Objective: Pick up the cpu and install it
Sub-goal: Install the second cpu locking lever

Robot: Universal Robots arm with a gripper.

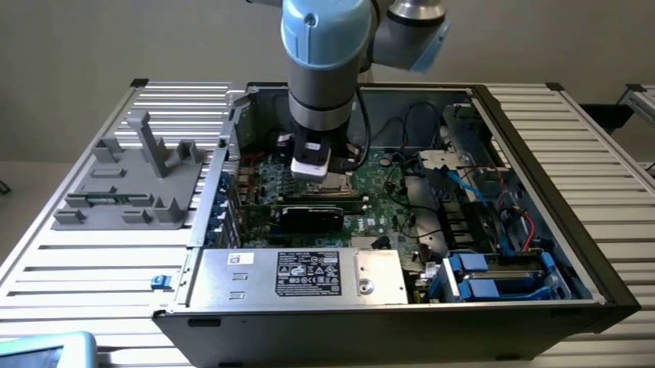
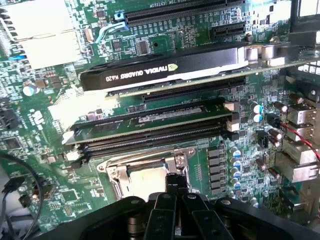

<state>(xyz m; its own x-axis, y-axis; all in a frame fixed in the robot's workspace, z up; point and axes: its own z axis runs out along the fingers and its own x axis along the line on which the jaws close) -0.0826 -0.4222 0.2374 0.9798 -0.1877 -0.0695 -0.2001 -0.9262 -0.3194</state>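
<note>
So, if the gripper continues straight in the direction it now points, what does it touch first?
Most likely the CPU socket: the gripper, fingers shut, points down at its metal frame and the pale square inside. Whether it already touches is unclear.

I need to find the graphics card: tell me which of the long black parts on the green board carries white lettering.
The black graphics card standing on edge; the black slots around it are unlabelled.

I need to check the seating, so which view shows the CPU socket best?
The wrist view: the CPU socket, with its metal frame, sits right before the gripper. In the exterior view the arm covers most of the socket.
</note>
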